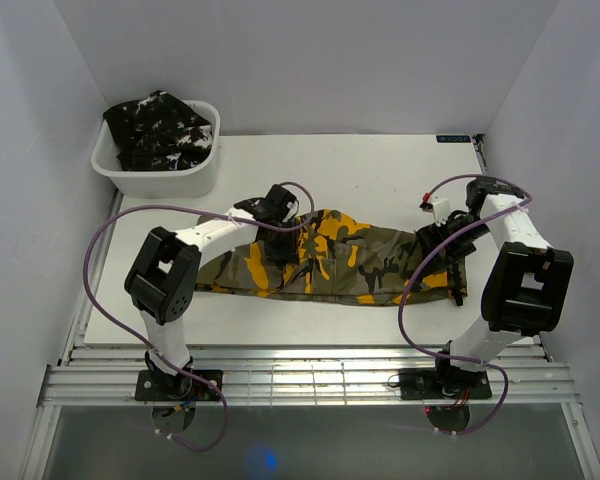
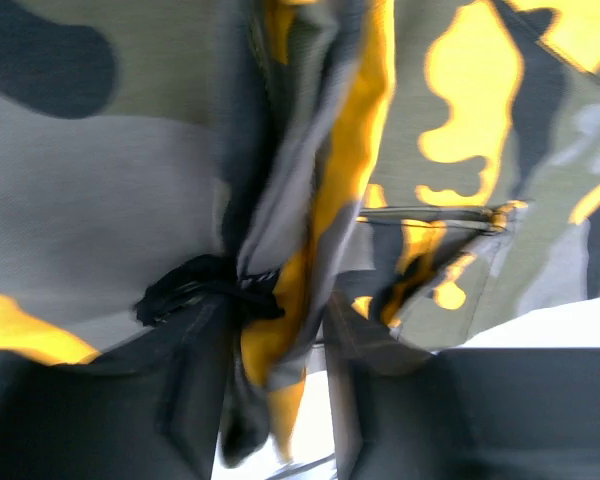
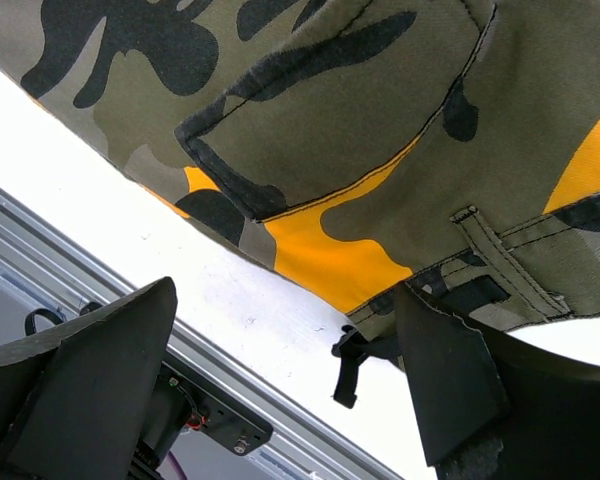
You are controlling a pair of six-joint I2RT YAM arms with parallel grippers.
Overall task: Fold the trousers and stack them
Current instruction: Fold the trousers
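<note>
At the far left corner of the table (image 1: 380, 170) we see the white tub (image 1: 160, 180), and the black trousers with white flecks (image 1: 160, 130) lie bundled inside it, heaped above its rim; well apart from it, across the middle of the table, the olive camouflage trousers (image 1: 370, 260) lie stretched from left to right, rumpled and not yet folded; the left gripper (image 2: 280, 340) hangs over their left-middle part, at the near edge of the cloth; in its wrist view we see its pincer standing narrowly parted with a bunched fold of olive and orange-yellow cloth between the fingers (image 2: 110, 420), and a strip of bare table shows beside that fold, so the cloth is not clamped; a small black knot of fabric (image 2: 200, 290) sits against the left-hand finger; further right, the right gripper (image 3: 285, 300) hovers at the right end of the same trousers, at their near edge; its pincer is spread wide and holds nothing; above it we see a back pocket (image 3: 330, 130) and a belt loop (image 3: 500, 250), and a short black strap (image 3: 348, 365) dangles from the waistband just beside one finger; whether that finger touches the waistband we cannot tell.
</note>
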